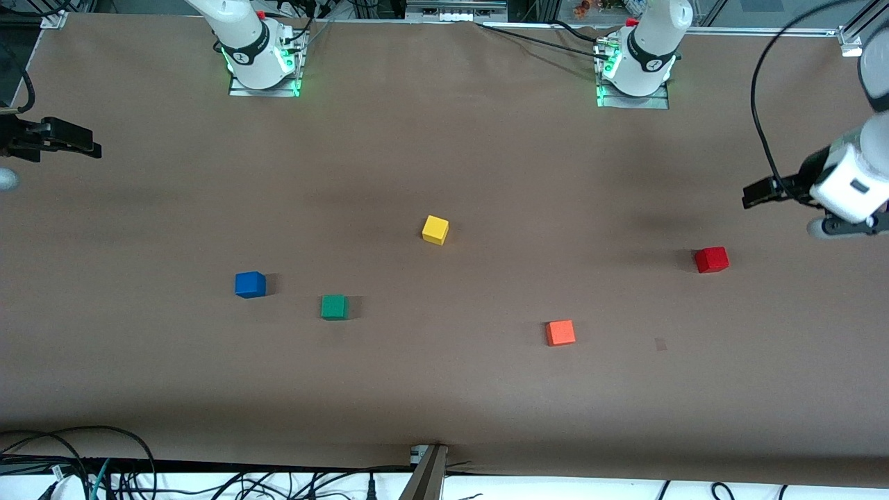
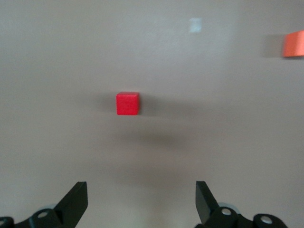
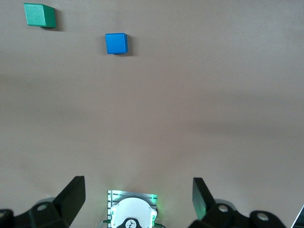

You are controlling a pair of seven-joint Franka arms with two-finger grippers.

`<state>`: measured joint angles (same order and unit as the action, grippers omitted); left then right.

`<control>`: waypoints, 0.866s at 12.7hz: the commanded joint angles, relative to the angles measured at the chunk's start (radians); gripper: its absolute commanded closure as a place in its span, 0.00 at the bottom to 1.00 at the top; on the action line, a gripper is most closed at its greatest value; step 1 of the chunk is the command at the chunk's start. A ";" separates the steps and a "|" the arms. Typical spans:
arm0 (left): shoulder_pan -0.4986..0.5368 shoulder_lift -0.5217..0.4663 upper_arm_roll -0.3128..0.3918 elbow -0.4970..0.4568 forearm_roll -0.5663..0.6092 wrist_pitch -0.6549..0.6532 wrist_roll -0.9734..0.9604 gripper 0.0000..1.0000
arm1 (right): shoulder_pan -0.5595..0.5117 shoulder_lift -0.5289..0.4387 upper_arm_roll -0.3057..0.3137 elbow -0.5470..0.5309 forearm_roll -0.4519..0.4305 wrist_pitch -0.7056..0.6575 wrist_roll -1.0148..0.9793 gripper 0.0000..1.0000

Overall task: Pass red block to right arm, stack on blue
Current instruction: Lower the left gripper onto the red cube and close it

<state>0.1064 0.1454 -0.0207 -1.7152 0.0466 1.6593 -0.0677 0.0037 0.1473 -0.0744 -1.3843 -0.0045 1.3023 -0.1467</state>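
Hovering above the table, left gripper (image 2: pixel 141 202) and right gripper (image 3: pixel 138 199), jaws spread wide (both empty).

no readable text, labels or numbers appear on anything here.

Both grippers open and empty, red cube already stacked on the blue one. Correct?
Not quite. The red block sits alone on the table at the left arm's end, far from the blue cube, as the front view shows. The left gripper and right gripper are open and empty.
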 commanded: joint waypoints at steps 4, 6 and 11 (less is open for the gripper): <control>0.074 0.212 -0.005 -0.024 0.055 0.253 0.095 0.00 | 0.002 0.006 0.001 0.018 0.001 -0.003 0.013 0.00; 0.087 0.212 -0.005 -0.120 0.058 0.395 0.123 0.00 | 0.001 0.006 -0.001 0.018 0.001 -0.005 0.013 0.00; 0.116 0.221 -0.005 -0.348 0.099 0.750 0.123 0.00 | 0.001 0.006 -0.001 0.018 0.001 -0.003 0.013 0.00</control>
<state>0.1995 0.3897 -0.0194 -1.9840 0.1211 2.3284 0.0331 0.0039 0.1478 -0.0746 -1.3836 -0.0045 1.3029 -0.1466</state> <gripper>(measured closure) 0.000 0.000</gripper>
